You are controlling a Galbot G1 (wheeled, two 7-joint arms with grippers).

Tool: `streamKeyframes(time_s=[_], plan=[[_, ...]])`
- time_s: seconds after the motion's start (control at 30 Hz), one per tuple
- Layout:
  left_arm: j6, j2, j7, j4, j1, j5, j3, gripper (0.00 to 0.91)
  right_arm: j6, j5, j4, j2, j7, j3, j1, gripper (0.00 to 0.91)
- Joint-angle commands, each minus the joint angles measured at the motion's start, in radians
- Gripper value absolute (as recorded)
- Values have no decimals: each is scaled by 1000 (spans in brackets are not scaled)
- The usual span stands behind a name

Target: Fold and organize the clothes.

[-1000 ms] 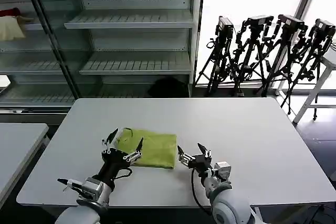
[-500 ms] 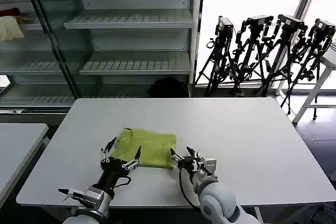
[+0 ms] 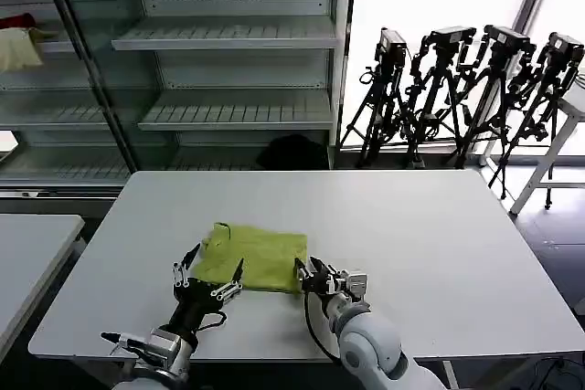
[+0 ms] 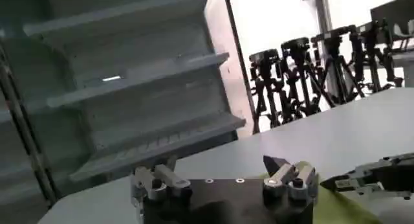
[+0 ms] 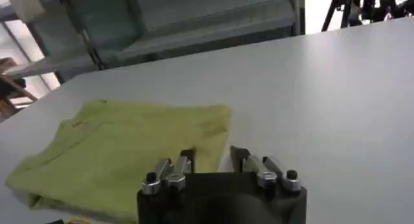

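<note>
Lime yellow-green cotton, the folded T-shirt (image 3: 254, 257) lies on the white table (image 3: 439, 253), toward the near edge and left of the table's middle, its collar end bunched up at the far left corner. The left gripper (image 3: 208, 275) sits at the shirt's near left edge, its two black fingers spread wide apart, one fingertip out over bare table and the other raised over the green cloth. The right gripper (image 3: 308, 273) is at the shirt's near right corner, its short fingers parted with a clear gap between them, on either side of the cloth's edge; whether they touch the fabric cannot be told.

In the right wrist view the T-shirt (image 5: 123, 151) spreads flat ahead of the right gripper (image 5: 212, 155), whose parted fingertips straddle the cloth's right edge. In the left wrist view the left gripper (image 4: 218, 168) shows its fingers wide apart, a sliver of green cloth behind the one nearer the right gripper (image 4: 372, 177), which lies farther off on the tabletop.

Behind the table stand grey metal shelves (image 3: 224, 38) and a row of black tripods (image 3: 466, 89) against a bright window.
</note>
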Motion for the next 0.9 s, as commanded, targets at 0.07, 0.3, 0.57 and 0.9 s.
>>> streamKeyframes(time_s=[0.07, 0.3, 0.57, 0.9], plan=[[-4, -4, 6, -3, 9, 1, -4, 907, 1, -1, -24, 11, -29, -5, 2, 343], [-1, -5, 9, -2, 6, 1, 2, 907, 18, -6, -25, 8, -40, -15, 8, 0], [0, -5, 10, -4, 7, 1, -1, 907, 35, -26, -13, 2, -43, -13, 4, 0], [-2, 2, 6, -12, 11, -22, -24, 907, 35, -19, 55, -179, -114, 166, -42, 0]])
